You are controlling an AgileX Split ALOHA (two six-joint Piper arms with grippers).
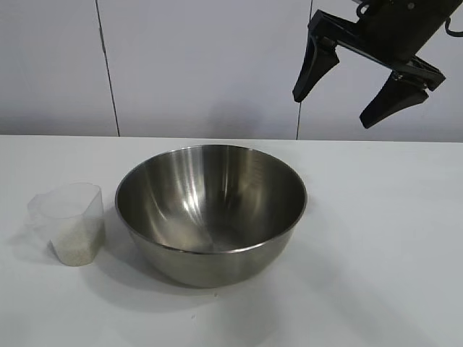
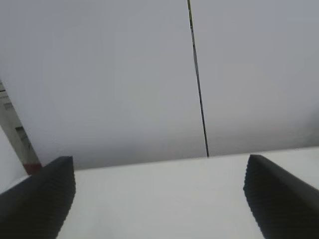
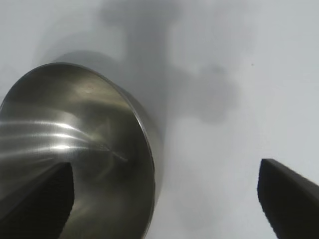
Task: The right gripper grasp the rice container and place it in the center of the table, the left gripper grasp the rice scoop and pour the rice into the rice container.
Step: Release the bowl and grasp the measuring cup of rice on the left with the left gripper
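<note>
The bowl (image 1: 210, 214) sits upright near the middle of the white surface (image 1: 376, 246), and no rice shows inside it. Just beside it, toward the exterior view's left and not touching it, stands the clear scoop (image 1: 69, 223), upright, with rice (image 1: 75, 242) filling its lower part. The right tool (image 1: 358, 90) hangs in the air above and behind the bowl's right side, its two black fingers spread wide and holding nothing. In its wrist view the bowl's rim runs between the two fingers. The left tool (image 2: 159, 199) shows only in its own wrist view, fingers wide apart and empty, facing a pale wall (image 2: 99, 74) over the bare surface.
</note>
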